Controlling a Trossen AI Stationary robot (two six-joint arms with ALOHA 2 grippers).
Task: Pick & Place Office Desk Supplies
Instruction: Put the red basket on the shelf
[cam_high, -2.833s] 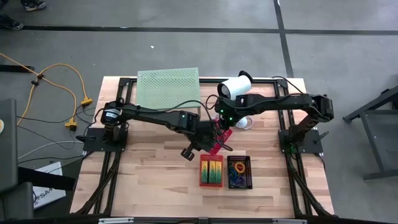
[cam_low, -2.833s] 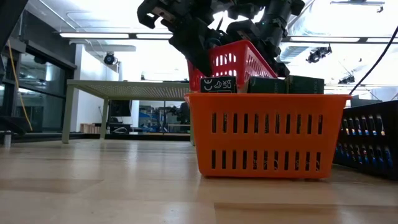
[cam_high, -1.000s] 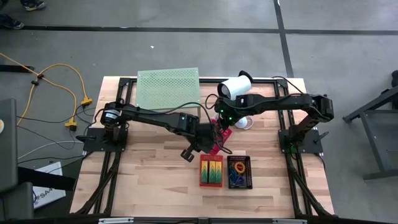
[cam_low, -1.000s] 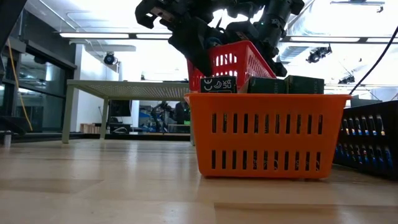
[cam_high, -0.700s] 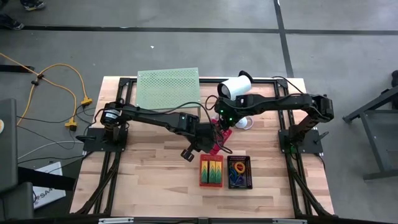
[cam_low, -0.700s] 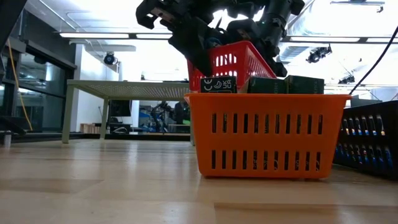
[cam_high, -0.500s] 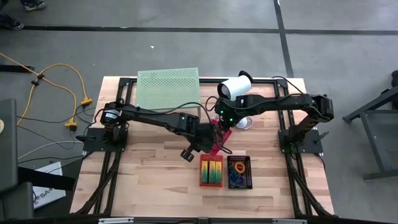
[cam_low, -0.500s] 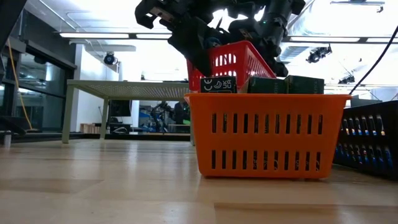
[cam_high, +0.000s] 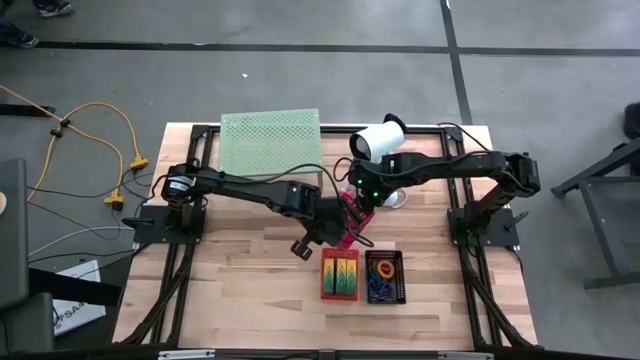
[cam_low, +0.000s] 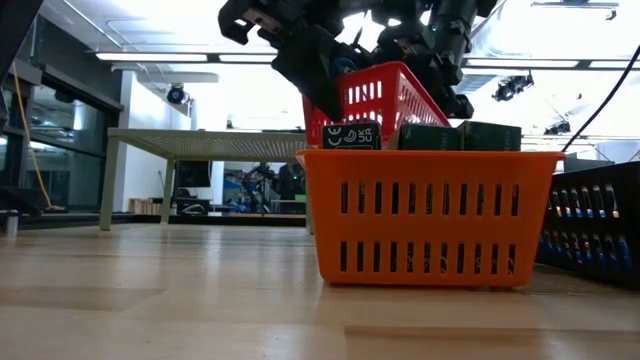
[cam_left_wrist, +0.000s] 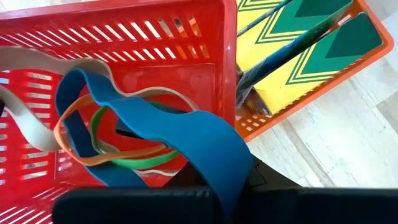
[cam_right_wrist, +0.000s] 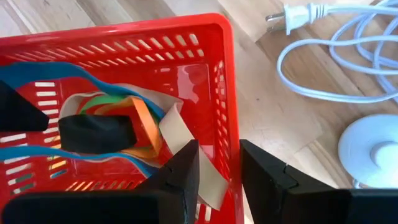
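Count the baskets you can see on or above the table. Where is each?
3. A red basket held up by the right gripper, the left gripper holding only a blue band; an orange basket of green packs at the table's front; a black basket beside it.

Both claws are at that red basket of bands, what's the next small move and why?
Probably carry the red basket toward the bare wood beside the orange basket and lower it. It hangs tilted above the table, the left claw shut on a blue band, the right claw straddling its wall.
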